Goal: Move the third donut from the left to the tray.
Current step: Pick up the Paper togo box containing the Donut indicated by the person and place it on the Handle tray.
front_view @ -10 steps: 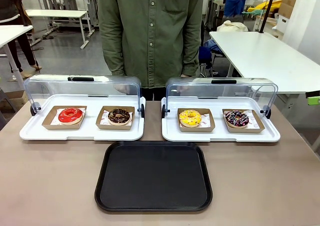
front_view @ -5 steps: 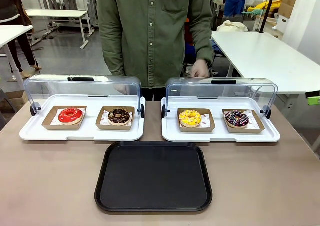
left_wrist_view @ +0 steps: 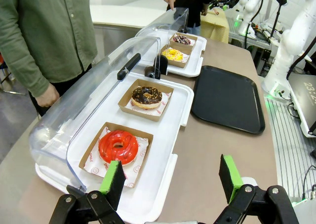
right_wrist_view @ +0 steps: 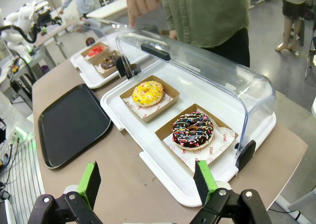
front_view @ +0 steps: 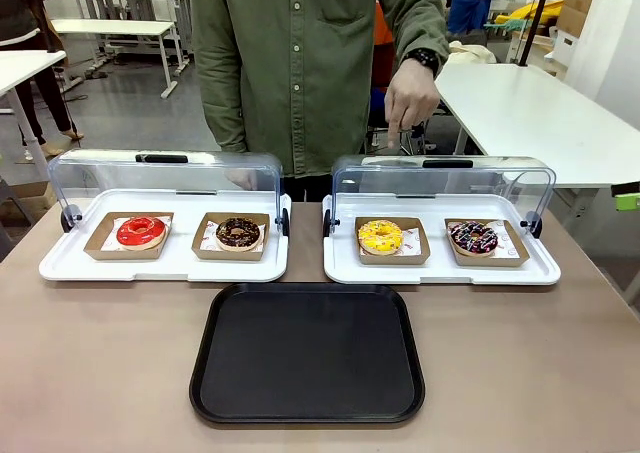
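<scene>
Not started: yellow donut point(front_view: 380, 236) unmoved, black tray point(front_view: 308, 358) bare.
Front: the donut, a ring with glossy icing, sits on its cardboard square point(front_view: 392, 259) in the right-hand white tray point(front_view: 440, 274), whose curved clear lid point(front_view: 445, 180) stands open. The flat, low-rimmed black tray lies just in front. A person's hand point(front_view: 408, 101) points down above the lid. Left wrist: left gripper point(left_wrist_view: 172, 173) spread wide and empty, near the red donut point(left_wrist_view: 118, 146). Right wrist: right gripper point(right_wrist_view: 147, 178) spread wide and empty. The whole move remains.
</scene>
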Controlling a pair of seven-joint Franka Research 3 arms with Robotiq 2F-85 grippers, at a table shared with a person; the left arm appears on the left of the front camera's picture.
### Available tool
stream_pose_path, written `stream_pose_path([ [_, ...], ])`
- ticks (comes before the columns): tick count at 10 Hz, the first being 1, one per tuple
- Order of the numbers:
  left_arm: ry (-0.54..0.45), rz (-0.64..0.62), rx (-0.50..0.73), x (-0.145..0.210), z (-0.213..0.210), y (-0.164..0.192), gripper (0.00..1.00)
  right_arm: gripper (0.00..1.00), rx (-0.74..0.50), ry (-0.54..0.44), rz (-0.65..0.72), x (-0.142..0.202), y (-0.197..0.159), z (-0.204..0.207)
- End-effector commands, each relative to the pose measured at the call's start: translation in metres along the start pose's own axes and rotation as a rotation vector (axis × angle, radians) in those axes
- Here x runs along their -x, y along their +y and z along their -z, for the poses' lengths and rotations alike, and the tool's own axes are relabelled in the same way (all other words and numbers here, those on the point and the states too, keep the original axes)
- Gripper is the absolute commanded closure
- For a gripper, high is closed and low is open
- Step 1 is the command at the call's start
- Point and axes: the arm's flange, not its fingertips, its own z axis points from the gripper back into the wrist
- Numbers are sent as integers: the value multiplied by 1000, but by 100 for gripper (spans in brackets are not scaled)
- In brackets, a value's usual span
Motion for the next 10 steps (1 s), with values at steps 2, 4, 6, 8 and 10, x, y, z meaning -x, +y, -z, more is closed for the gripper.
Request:
stream_pose_path([
  [2,6,1,3,-2,-1,0,0,0,-2,-20,-6,-1,0,1],
  [4,6,1,3,-2,-1,0,0,0,-2,-20,-6,-1,0,1],
  [6,6,1,3,-2,-1,0,0,0,-2,-20,-6,-1,0,1],
  [8,6,1,3,-2,-1,0,0,0,-2,-20,-6,-1,0,1],
  [10,6,1,3,-2,-1,0,0,0,-2,-20,-6,-1,0,1],
])
